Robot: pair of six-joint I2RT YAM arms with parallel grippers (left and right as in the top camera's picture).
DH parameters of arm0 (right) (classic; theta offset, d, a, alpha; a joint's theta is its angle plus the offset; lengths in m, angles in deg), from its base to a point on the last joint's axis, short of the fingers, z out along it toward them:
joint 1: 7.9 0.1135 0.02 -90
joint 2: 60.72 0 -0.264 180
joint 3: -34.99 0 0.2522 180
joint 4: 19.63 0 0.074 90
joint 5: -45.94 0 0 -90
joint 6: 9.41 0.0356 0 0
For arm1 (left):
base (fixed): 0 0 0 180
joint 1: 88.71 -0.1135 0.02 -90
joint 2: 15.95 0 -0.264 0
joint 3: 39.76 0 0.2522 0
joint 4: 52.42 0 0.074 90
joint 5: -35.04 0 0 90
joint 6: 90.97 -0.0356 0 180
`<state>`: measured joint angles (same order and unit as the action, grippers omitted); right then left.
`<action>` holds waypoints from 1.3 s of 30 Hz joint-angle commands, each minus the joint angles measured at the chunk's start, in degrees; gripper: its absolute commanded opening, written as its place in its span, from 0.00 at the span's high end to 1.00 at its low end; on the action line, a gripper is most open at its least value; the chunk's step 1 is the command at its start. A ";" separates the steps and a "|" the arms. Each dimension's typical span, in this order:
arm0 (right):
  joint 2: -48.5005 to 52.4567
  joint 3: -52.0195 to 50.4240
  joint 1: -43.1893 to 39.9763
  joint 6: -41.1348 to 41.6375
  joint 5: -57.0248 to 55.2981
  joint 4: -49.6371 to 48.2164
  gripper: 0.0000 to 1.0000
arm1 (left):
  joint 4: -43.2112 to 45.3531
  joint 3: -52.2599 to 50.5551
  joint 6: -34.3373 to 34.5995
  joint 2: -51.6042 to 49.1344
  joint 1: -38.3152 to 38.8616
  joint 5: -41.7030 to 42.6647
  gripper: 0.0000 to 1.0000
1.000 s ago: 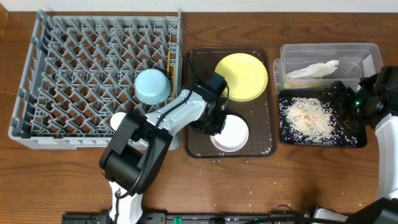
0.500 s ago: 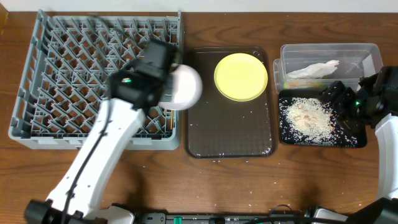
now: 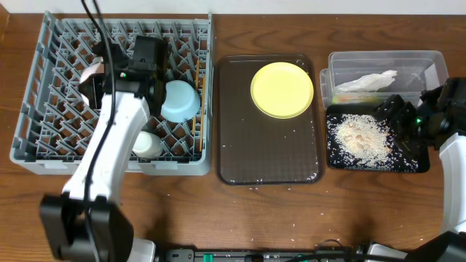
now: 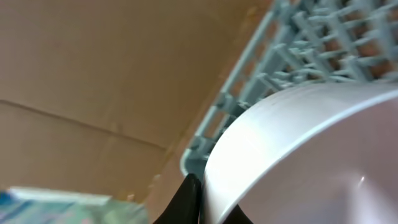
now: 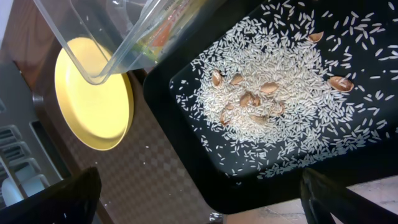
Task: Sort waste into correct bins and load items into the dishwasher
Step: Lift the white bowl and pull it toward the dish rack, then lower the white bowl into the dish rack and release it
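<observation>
My left gripper (image 3: 98, 86) is shut on the rim of the white bowl (image 3: 92, 73) and holds it tilted over the left part of the grey dish rack (image 3: 44, 131). In the left wrist view the bowl (image 4: 311, 155) fills the lower right of the frame, with a black finger (image 4: 191, 200) at its edge. The light blue bowl (image 3: 180, 100), small white cup (image 3: 148, 144) and chopsticks (image 3: 197, 109) are in the rack. The yellow plate (image 3: 282, 89) lies on the brown tray. My right gripper (image 3: 398, 120) is open over the black tray (image 3: 411, 166) of rice (image 5: 267, 93).
The clear tub (image 3: 429, 62) holds the white napkin (image 3: 368, 81) and the green-and-orange wrapper (image 3: 341, 97). The dark brown serving tray (image 3: 262, 153) lies between the rack and the bins, with a few rice grains on it. More grains lie on the table by its front edge.
My left arm lifted the white bowl off the brown tray and carried it left over the rack. The right arm has not moved.
</observation>
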<state>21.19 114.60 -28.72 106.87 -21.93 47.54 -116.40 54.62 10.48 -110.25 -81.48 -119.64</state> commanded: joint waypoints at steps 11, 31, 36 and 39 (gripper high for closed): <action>-0.15 -0.09 0.22 -0.61 0.39 0.17 0.01 | 5.27 -0.70 -0.46 -12.04 -4.50 -11.04 0.92; -0.15 -0.09 0.22 -0.63 0.39 0.17 0.01 | 9.25 -0.70 -0.50 -12.44 -11.87 -6.95 0.93; -0.15 -0.09 0.22 -0.63 0.39 0.17 0.01 | 10.32 -0.70 -0.50 -13.14 -11.96 -5.16 0.93; -0.15 -0.09 0.22 -0.63 0.42 0.17 0.01 | 10.54 -0.70 -0.52 -14.19 -11.93 -5.18 0.93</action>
<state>21.19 114.60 -28.72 106.87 -21.93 47.54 -106.10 54.14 9.49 -122.53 -93.63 -125.26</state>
